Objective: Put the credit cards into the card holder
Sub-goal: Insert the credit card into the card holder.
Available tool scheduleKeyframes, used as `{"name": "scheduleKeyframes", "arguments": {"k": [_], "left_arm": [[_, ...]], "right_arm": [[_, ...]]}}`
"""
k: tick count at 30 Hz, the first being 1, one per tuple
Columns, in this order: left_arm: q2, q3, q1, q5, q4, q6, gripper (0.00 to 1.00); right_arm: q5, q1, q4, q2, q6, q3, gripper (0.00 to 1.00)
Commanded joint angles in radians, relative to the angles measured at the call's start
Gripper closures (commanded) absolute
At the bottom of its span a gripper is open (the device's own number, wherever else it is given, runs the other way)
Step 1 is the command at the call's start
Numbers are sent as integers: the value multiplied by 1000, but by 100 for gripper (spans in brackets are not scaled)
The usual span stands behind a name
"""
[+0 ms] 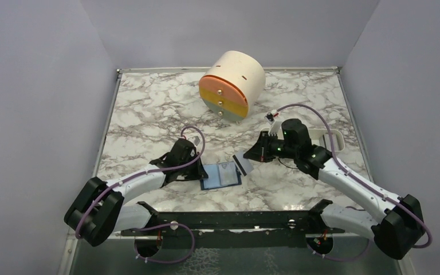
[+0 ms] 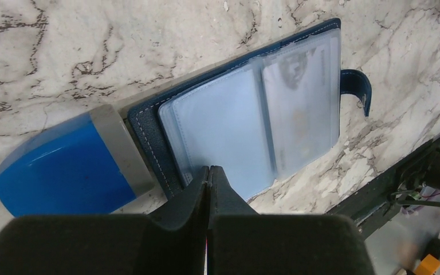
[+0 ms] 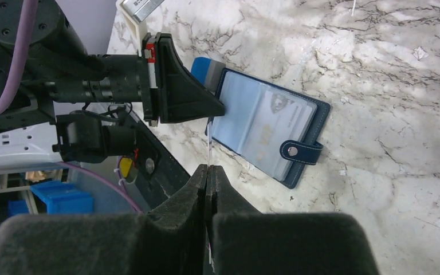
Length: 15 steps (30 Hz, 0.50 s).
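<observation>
The card holder (image 1: 222, 175) lies open on the marble, clear sleeves up, snap tab (image 3: 301, 152) on its far side. One pale credit card (image 2: 303, 109) sits inside the right-hand sleeve. My left gripper (image 2: 209, 169) is shut, its tips pinched on the near edge of the left sleeve (image 2: 223, 132). My right gripper (image 3: 208, 169) is shut on another credit card (image 3: 208, 143), seen edge-on as a thin white line. In the top view that card (image 1: 242, 164) hangs just right of the holder.
A bright blue block (image 2: 63, 169) lies against the holder's left edge. A cream drum of drawers (image 1: 232, 85) stands at the back. A white tray (image 1: 331, 137) lies behind the right arm. A black rail (image 1: 229, 220) runs along the near edge.
</observation>
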Motion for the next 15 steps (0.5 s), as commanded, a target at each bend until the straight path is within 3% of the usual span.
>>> {"name": "scheduleKeyframes", "arguments": {"k": [1,15], "left_arm": [[19,-18,-3,25,54,-8,100],[27,-44,-2,20,75,-4,100]], "right_arm": [[19,25,115,36,42,-20,99],[102,116,154,204,136,20,99]]}}
